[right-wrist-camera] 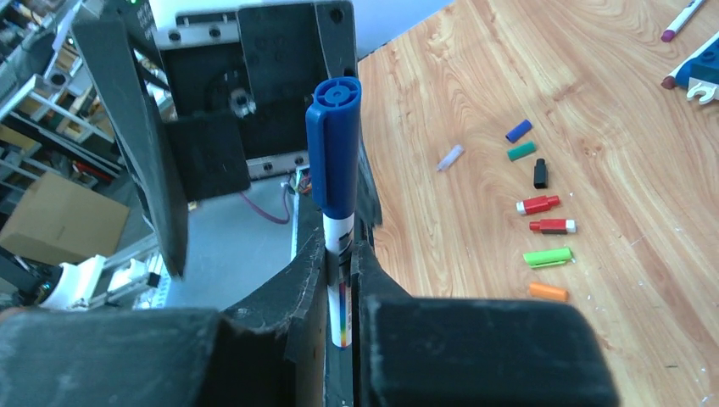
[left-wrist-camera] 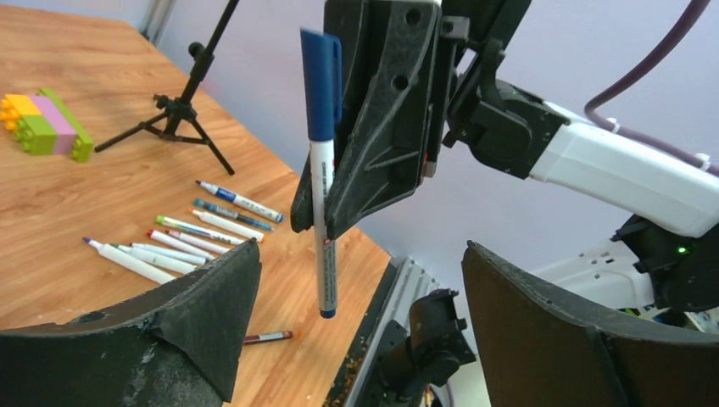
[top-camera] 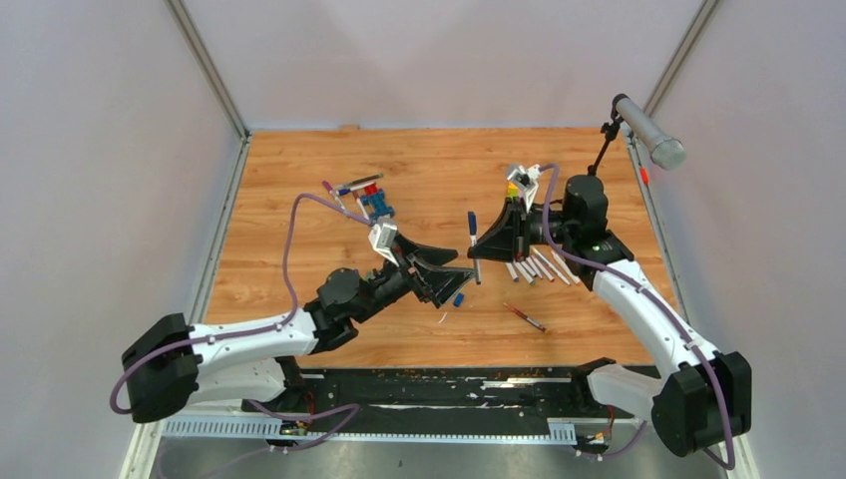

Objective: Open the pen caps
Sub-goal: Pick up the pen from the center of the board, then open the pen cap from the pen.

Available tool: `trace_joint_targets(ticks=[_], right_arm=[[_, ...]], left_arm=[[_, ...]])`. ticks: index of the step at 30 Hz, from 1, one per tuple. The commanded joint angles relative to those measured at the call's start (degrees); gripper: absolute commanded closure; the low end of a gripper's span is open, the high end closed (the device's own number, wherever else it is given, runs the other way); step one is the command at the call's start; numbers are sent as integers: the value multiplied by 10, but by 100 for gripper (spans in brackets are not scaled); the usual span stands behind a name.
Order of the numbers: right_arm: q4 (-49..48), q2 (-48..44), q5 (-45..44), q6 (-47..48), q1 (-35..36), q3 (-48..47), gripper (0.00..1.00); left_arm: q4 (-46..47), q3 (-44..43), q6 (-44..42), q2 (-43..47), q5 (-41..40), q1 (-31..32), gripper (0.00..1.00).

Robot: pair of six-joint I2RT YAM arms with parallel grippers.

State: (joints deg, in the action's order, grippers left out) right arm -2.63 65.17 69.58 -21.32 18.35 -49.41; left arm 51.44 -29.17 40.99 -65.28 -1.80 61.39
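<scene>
My right gripper (top-camera: pixel 480 242) is shut on the white barrel of a pen (top-camera: pixel 474 247) and holds it upright above the table. Its blue cap (right-wrist-camera: pixel 336 157) is on and sticks up above the pads (right-wrist-camera: pixel 315 275). My left gripper (top-camera: pixel 465 263) is open. In the left wrist view its fingers (left-wrist-camera: pixel 212 309) stand wide apart either side of the pen's lower end (left-wrist-camera: pixel 325 280), not touching it. Several loose pen caps (right-wrist-camera: pixel 537 204) in mixed colours lie on the wood. A row of several pens (top-camera: pixel 539 266) lies under my right arm.
A red pen (top-camera: pixel 525 317) lies alone near the front. A blue cap (top-camera: pixel 458 298) lies under the left gripper. More pens (top-camera: pixel 344 188) and a blue-and-red brick figure (top-camera: pixel 376 204) are at the back left. A block stack (left-wrist-camera: pixel 47 123) and microphone stand (left-wrist-camera: pixel 178 110) are at the back right.
</scene>
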Motion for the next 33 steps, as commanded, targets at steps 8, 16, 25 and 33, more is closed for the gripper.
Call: trace_joint_targets(ticks=[8, 16, 25, 33], right_arm=[[-9, -28, 101, 90, 6, 32, 100], [-12, -30, 113, 93, 17, 38, 100], [-12, -23, 113, 94, 27, 39, 100], [-12, -20, 115, 92, 28, 38, 100]], left_arm=[[-27, 4, 0, 90, 46, -66, 0], [11, -49, 6, 29, 128, -80, 1], [112, -76, 41, -42, 182, -81, 34], [138, -96, 57, -75, 219, -81, 62]])
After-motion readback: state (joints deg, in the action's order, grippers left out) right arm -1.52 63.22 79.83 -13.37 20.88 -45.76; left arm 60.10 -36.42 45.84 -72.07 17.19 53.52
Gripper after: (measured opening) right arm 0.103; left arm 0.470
